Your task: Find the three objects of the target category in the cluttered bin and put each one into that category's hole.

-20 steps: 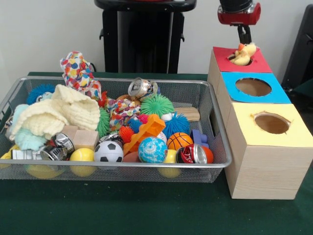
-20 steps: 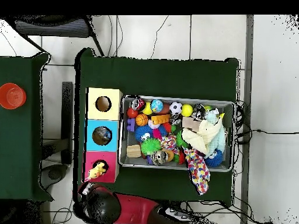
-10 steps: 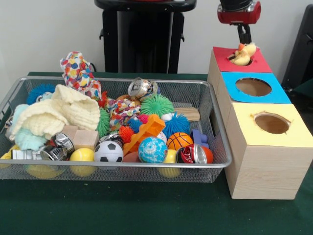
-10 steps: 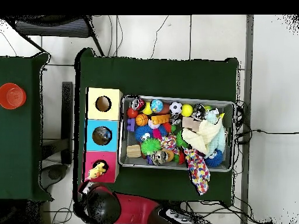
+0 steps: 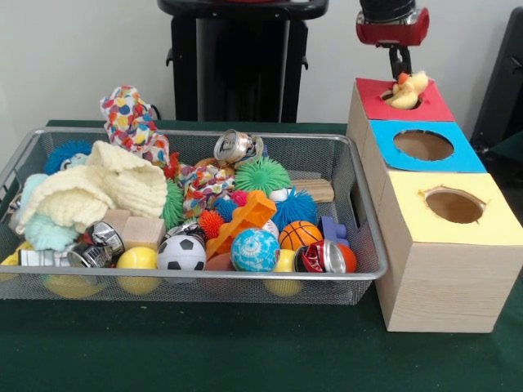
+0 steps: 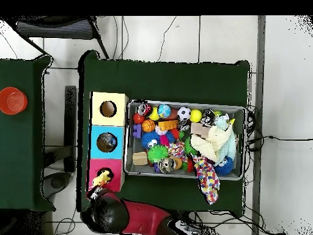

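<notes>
A yellow plush duck (image 5: 406, 90) lies across the hole of the red-topped box (image 5: 437, 106), partly sunk in; the overhead view shows the duck (image 6: 101, 179) on the same red top (image 6: 96, 169). My gripper (image 5: 400, 69) hangs just above and behind the duck, closed and holding nothing. In the overhead view the arm's black head (image 6: 105, 213) and red body show beside the box. The wire bin (image 5: 359, 188) is full of mixed toys.
Blue-topped (image 5: 470, 159) and yellow-topped (image 5: 490, 229) boxes with round holes stand in a row with the red one. The bin holds a cream knitted cloth (image 5: 98, 192), a patterned cloth (image 5: 131, 118), a soccer ball (image 5: 181, 253), spiky balls, cans and wooden blocks.
My gripper has shifted a little left above the red box. The duck stays on the hole and the bin's contents have not moved.
</notes>
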Motion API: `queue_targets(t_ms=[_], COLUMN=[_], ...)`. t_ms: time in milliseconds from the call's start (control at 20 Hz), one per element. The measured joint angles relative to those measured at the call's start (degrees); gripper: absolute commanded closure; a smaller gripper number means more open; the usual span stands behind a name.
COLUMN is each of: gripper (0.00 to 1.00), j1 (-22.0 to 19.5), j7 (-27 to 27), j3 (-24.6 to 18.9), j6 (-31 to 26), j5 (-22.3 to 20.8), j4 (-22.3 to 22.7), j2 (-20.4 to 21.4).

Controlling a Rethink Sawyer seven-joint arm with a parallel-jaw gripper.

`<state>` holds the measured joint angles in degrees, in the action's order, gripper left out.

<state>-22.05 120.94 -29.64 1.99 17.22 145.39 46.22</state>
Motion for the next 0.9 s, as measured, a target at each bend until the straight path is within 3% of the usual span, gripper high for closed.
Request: queue_targets(t_ms=[450, 900], gripper=[1.0, 1.0], j1=[0.2, 0.4], j7=[0.0, 0.0], j3=[1.0, 1.3], j6=[-0.1, -0.4], j5=[-3.8, -4.4], j4=[-1.5, -1.7], j2=[-0.5, -0.2])
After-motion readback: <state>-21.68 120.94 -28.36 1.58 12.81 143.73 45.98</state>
